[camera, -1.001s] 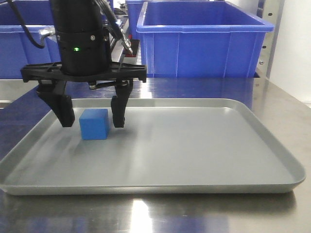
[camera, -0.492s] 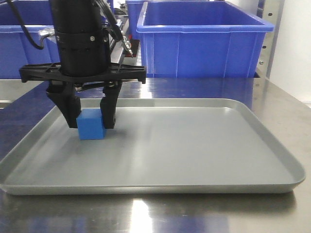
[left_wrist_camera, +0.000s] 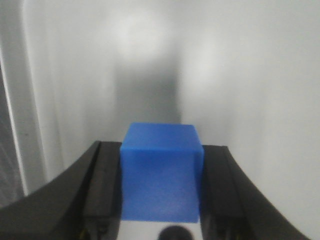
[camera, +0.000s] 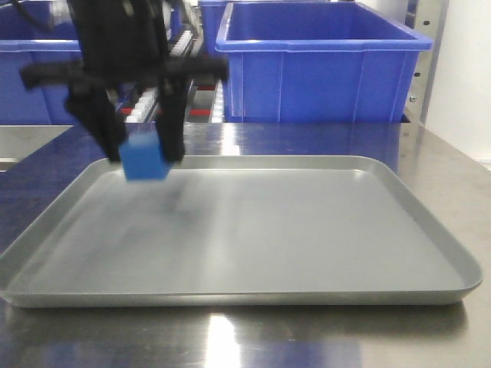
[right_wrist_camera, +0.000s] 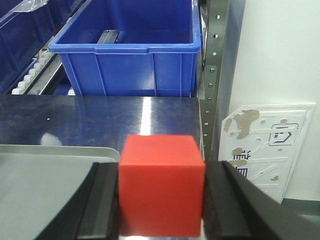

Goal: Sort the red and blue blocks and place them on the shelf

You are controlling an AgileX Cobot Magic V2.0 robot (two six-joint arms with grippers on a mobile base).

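While my left hand (camera: 145, 157) is clamped on the blue block (camera: 144, 162) over the back left corner of the grey tray (camera: 430, 295), seemingly clear of its floor, my right hand (right_wrist_camera: 161, 210) grips the red block (right_wrist_camera: 161, 192) beside the tray's rounded right corner, above the steel shelf (right_wrist_camera: 100, 120). Both cubes look light, rigid and matte. I judge flat opposite faces the right hold, pads centred, with little risk of slipping. Neither shows any brand or lettering. A white card (right_wrist_camera: 265, 145) off to the tray's right carries printed symbols too small to read.
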